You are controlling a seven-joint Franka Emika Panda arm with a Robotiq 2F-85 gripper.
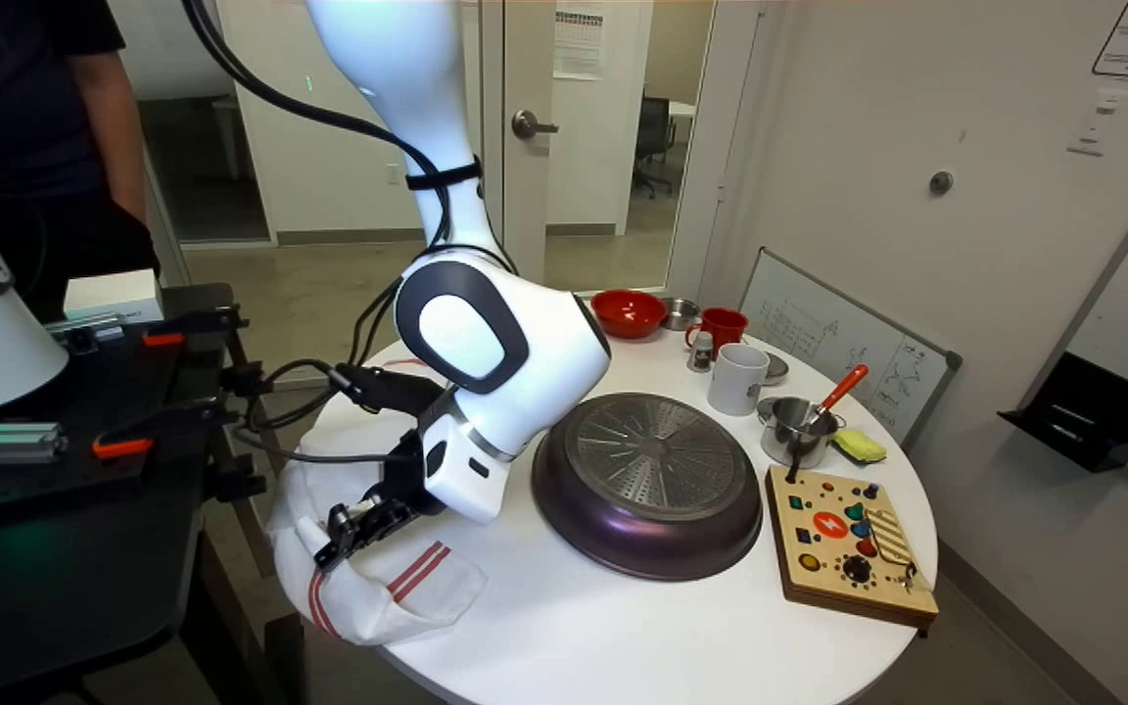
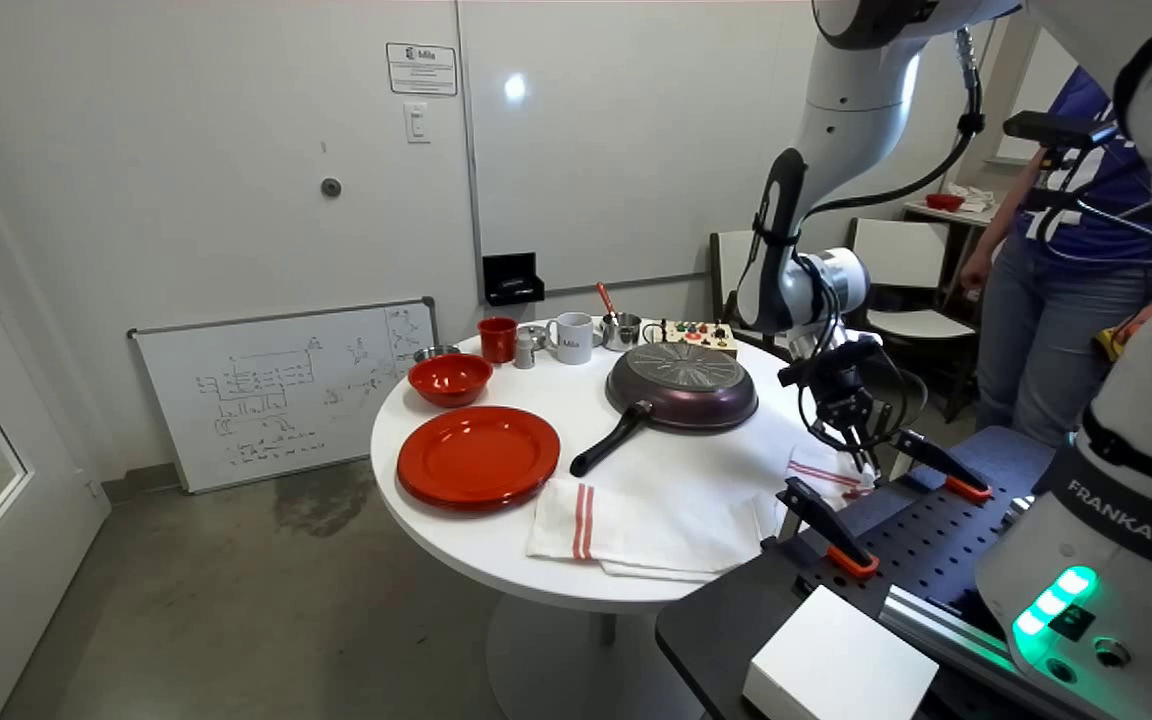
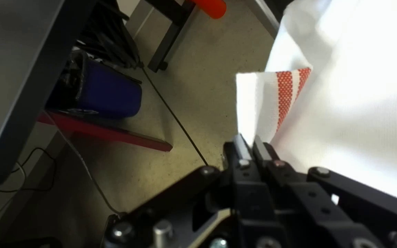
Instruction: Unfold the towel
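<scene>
The white towel with red stripes lies along the table side nearest the black bench; I see the towel (image 2: 656, 525) spread flat beside the red plates in an exterior view. Its other end, the striped towel (image 1: 417, 571), is bent and rumpled by the table edge. My gripper (image 1: 327, 560) points down at that end, low over the rim. In the wrist view my gripper (image 3: 252, 143) is shut on a white edge of the towel (image 3: 284, 93), which rises from between the fingertips with red stripes beside it. The arm hides the towel's middle in an exterior view.
An upturned dark pan (image 1: 647, 485) sits mid-table, its handle (image 2: 616, 440) towards the towel. Red plates (image 2: 478, 455), a red bowl (image 2: 450, 380), a white mug (image 1: 738, 378) and a wooden switch board (image 1: 848, 548) share the table. Clamps (image 2: 831, 530) jut from the bench.
</scene>
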